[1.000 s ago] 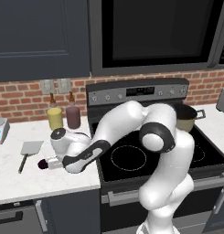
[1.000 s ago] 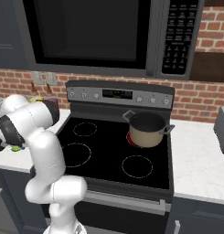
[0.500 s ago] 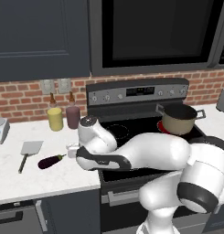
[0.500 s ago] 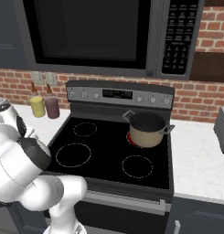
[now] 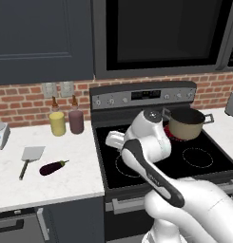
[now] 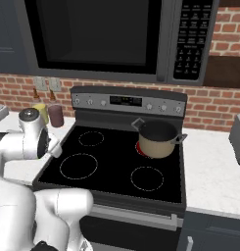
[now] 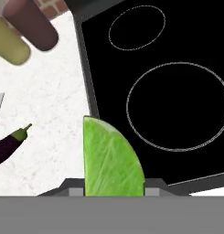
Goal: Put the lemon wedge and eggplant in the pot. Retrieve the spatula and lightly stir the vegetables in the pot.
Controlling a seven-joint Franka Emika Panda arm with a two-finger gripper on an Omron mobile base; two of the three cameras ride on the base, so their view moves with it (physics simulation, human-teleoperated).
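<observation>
lemon wedge (image 7: 111, 157): clamped between the jaws of the gripper (image 7: 113, 187), above the stove's (image 7: 177, 59) left edge | eggplant (image 7: 8, 145): on counter (image 7: 49, 114) off to the gripper's side, beside spatula (image 5: 30, 156) | pot (image 5: 186, 124): on far back burner

Light is even and soft, with faint shadows. The pictures are slightly soft and pixelated. The stovetop (image 5: 160, 156) shows no glare.

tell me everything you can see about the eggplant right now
The eggplant is small, glossy, dark purple and elongated, with a green stem cap at one end. It lies on its side on the white speckled counter, left of the stove, just right of the spatula and apart from it. Nothing grips it.
</observation>
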